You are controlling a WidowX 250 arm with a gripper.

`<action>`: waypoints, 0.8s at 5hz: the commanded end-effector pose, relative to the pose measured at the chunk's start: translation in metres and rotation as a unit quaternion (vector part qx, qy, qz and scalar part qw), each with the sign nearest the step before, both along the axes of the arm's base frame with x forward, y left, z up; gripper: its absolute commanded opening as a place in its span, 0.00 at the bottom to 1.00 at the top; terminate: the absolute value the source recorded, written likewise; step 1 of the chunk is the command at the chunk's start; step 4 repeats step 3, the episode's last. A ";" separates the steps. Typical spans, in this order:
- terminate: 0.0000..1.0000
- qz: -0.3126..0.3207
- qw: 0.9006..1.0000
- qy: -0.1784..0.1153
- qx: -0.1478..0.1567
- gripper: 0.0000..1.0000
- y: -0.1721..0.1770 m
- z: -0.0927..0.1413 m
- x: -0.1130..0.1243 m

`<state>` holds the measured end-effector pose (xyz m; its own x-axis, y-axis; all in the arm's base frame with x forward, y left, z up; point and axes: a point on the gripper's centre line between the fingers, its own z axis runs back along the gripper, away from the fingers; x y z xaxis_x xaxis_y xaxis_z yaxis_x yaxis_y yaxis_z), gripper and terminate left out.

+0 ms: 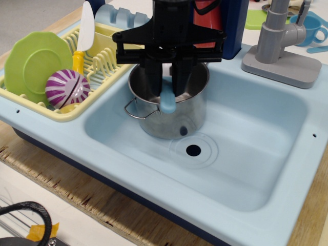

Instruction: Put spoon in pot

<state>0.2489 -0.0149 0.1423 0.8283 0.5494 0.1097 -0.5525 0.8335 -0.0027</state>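
The shiny steel pot (169, 120) stands in the light-blue sink basin, at its back left. My black gripper (167, 87) hangs right above the pot's opening and is shut on the spoon. The spoon's light-blue handle (167, 101) hangs down between the fingers, its tip in front of the pot's near rim. The spoon's white bowl is hidden between the fingers.
The sink basin (241, 154) has a drain hole (193, 150) just in front of the pot. A yellow dish rack (110, 48) at left holds a green plate (33, 64), a purple striped ball (66, 88) and a yellow-handled knife (83, 36). A grey faucet (279, 41) stands at back right.
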 end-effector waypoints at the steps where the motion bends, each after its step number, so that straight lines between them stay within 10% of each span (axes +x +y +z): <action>1: 0.00 0.002 1.000 -0.005 -0.018 1.00 0.008 0.009 0.011; 2: 0.00 0.002 1.000 -0.005 -0.018 1.00 0.008 0.009 0.011; 3: 1.00 0.002 1.000 -0.005 -0.018 1.00 0.008 0.009 0.011; 4: 1.00 0.002 1.000 -0.005 -0.018 1.00 0.008 0.009 0.011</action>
